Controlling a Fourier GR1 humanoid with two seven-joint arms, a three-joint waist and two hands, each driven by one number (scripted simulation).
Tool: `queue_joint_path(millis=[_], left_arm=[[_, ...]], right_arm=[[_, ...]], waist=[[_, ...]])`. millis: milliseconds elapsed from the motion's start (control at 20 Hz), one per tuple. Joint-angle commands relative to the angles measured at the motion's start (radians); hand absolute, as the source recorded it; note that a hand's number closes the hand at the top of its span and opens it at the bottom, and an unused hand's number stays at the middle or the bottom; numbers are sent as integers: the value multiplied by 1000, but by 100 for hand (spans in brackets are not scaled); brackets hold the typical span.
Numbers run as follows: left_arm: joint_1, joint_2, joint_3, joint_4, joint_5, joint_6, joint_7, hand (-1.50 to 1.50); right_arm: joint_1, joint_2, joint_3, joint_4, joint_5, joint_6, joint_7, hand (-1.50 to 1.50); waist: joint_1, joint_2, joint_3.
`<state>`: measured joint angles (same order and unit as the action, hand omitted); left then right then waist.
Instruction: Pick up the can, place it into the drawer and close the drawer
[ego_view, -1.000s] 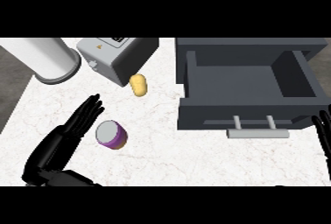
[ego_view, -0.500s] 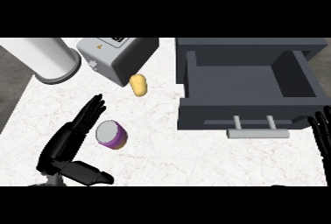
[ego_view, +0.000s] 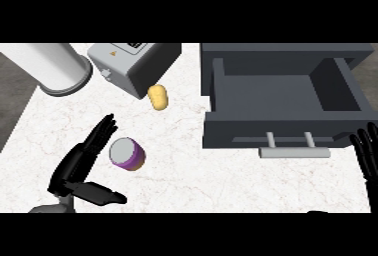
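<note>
Drawer stood open at right w/ nothing in it. Can stood upright on counter, just beside left hand, whose fingers were straight, holding nothing. Right hand rested spread at right edge. Step: pickup, not yet gripped; next, prob. curl round can.

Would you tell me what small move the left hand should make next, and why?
Probably curl the left hand around the purple can. Its straight fingers lie just left of the can, thumb spread below, nothing held. The drawer already stands open, and the right hand rests near the right edge.
</note>
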<state>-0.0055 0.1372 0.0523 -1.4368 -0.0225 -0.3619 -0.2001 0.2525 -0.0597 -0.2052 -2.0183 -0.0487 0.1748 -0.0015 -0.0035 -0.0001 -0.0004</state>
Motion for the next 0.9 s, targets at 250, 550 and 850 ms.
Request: queue_joint_path(millis=[250,550,850], left_arm=[[-61,36,51,226,-30,-34,-172,-150],[-79,49,45,337,-92,-14,-248,-150],[-99,33,55,370,-83,0,-231,-150]], right_arm=[[-44,13,-3,-8,17,-10,33,-150],[-32,38,22,-72,50,-23,71,-150],[-5,17,-28,-69,15,14,43,-150]], waist=[[1,0,0],[0,0,0],[0,0,0]])
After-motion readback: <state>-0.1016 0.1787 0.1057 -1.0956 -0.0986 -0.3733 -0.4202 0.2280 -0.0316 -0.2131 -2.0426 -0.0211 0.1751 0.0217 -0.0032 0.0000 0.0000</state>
